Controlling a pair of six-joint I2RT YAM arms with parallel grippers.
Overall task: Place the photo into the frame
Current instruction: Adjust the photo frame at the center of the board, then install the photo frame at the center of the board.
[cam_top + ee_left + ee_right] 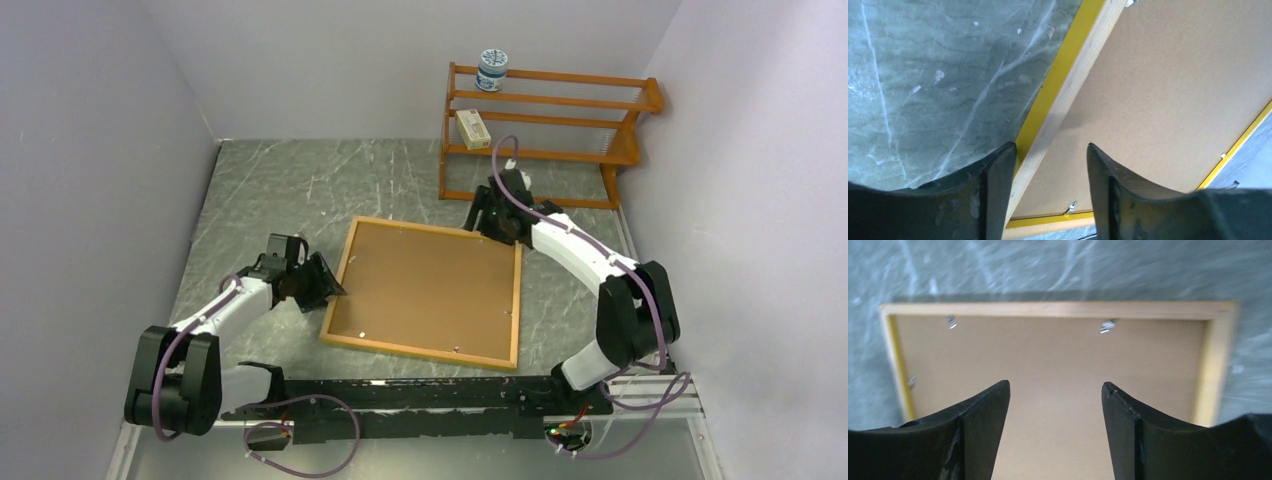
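Beside the left wall (90,150) the table (270,190) is bare, a wide strip of free room running back to the rear wall (330,70). The left arm (225,310) reaches across that strip, and the left jaws sit at the left rail of the frame (420,350), about midway along it. They are spread. In the left wrist view the pale wood rail and its yellow outer edge run slantwise between them, nearer the left one; whether they touch cannot be told.

The frame lies back upward in the middle of the table, filled by the brown backing board (430,285). Its longer side seems to run left to right, turned slightly so the far-left corner points at the rear wall. Its near rail lies close to the black base bar (440,395).

The right jaws, also spread with nothing between them, hang at the far-right corner, over the board. Small metal clips (1106,326) show along the opposite rail. Just behind that corner stands the shelf rack (570,78), holding a jar (492,70) and a box (473,128), so room is tight there. The right arm (575,250) borders the narrow strip by the right wall (760,150).
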